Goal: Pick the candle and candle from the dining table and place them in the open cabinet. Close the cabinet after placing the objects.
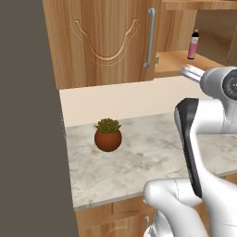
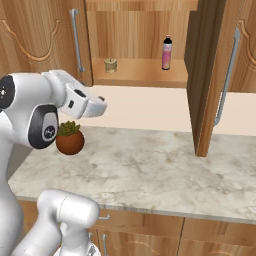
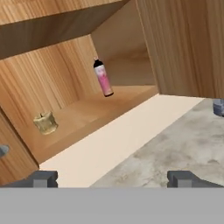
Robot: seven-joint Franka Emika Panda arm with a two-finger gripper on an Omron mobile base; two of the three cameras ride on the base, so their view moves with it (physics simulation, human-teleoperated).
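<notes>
On the cabinet (image 2: pixel 200 75) shelf you see the short golden candle (image 2: pixel 110 65) standing left of the pink bottle (image 2: pixel 167 52), so one placement looks done. Your fingers (image 3: pixel 112 178) are spread wide and hold nothing above the table (image 2: pixel 150 165). I cannot find the taper candle.

My two base views flank the arm, sharing the counter (image 1: pixel 139 157) and cabinet (image 2: pixel 140 75); my hand view looks closer into the cabinet.

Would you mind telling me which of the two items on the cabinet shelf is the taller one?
The pink bottle with the dark cap, toward the shelf's right, is taller; the stubby golden candle on the left is much shorter.
</notes>
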